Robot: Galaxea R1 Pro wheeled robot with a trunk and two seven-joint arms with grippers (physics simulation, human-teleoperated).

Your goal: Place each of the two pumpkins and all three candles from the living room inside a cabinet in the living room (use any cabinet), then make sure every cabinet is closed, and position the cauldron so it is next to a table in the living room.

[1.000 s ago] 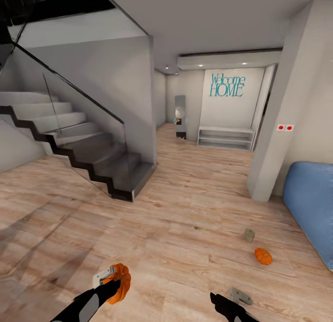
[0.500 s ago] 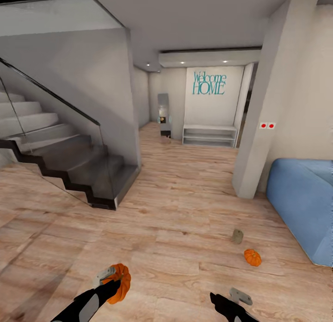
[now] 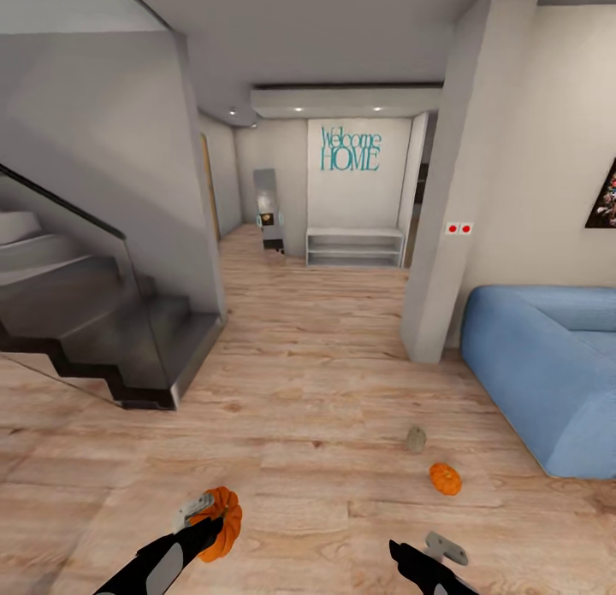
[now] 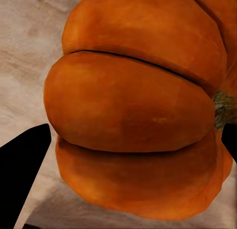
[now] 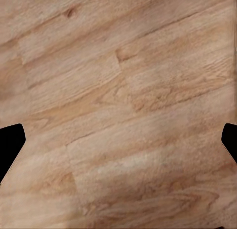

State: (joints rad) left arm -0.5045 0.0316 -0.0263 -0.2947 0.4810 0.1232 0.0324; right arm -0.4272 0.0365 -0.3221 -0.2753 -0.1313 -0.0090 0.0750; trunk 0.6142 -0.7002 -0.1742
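Observation:
My left gripper [image 3: 210, 516] is shut on an orange ribbed pumpkin [image 3: 222, 524], held low at the front left above the floor. In the left wrist view that pumpkin [image 4: 138, 110] sits between the two dark fingertips [image 4: 24, 160], its stalk at one side. A second pumpkin [image 3: 445, 479] lies on the wooden floor at the right, near the sofa. One tan candle [image 3: 416, 438] stands just beyond it. My right gripper [image 3: 441, 548] hangs low at the front right, open, with bare floorboards [image 5: 118, 110] between its fingers. The cabinet and the cauldron are out of view.
A blue sofa [image 3: 547, 364] fills the right side. A white pillar [image 3: 441, 193] stands beside it. A dark staircase with a glass rail [image 3: 94, 321] rises at the left. A hallway runs ahead to a white low shelf [image 3: 355, 246] under "Welcome HOME" lettering.
The whole view has swung to the right: stairs, hallway, candle and floor pumpkin slid left and more of the sofa appeared. Both grippers keep their places, the left still holding its pumpkin.

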